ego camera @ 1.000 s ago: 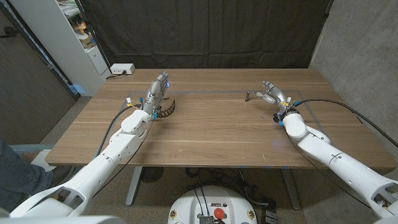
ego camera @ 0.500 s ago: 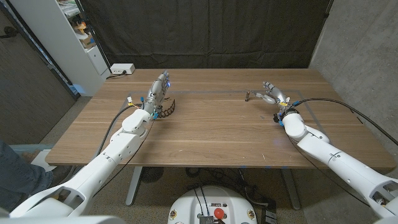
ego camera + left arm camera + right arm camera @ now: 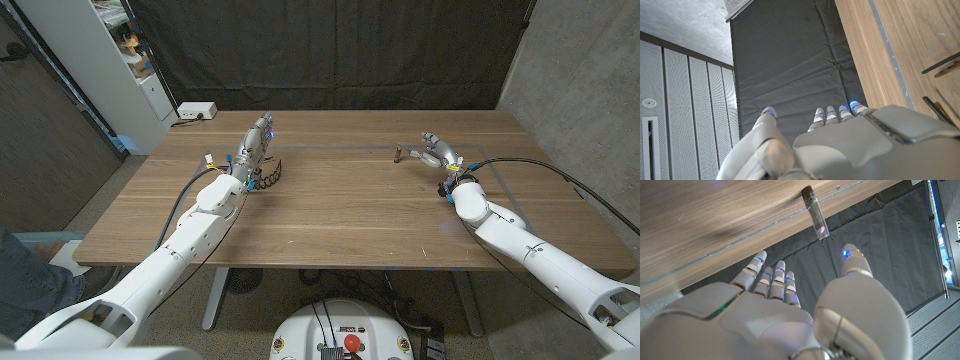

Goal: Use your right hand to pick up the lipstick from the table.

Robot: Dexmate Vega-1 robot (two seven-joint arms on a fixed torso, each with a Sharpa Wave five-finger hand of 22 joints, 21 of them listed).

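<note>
The lipstick [image 3: 400, 155] is a small dark tube standing on the wooden table [image 3: 340, 220], at the far right of its middle. In the right wrist view the lipstick [image 3: 816, 214] shows a clear cap with red inside. My right hand [image 3: 434, 150] is just to the right of it, fingers apart and reaching toward it, holding nothing. A small gap separates the fingertips [image 3: 774, 272] from the tube. My left hand [image 3: 257, 140] stands at the far left of the table with its fingers extended and holds nothing.
A dark curved chain-like object [image 3: 268, 175] lies beside my left hand. A white power strip [image 3: 195, 110] sits on the table's far left corner, next to a white shelf [image 3: 125, 50]. A black curtain hangs behind. A person's leg [image 3: 25, 285] is at the lower left.
My right arm has crept very slightly down. The left arm and the lipstick have not moved.
</note>
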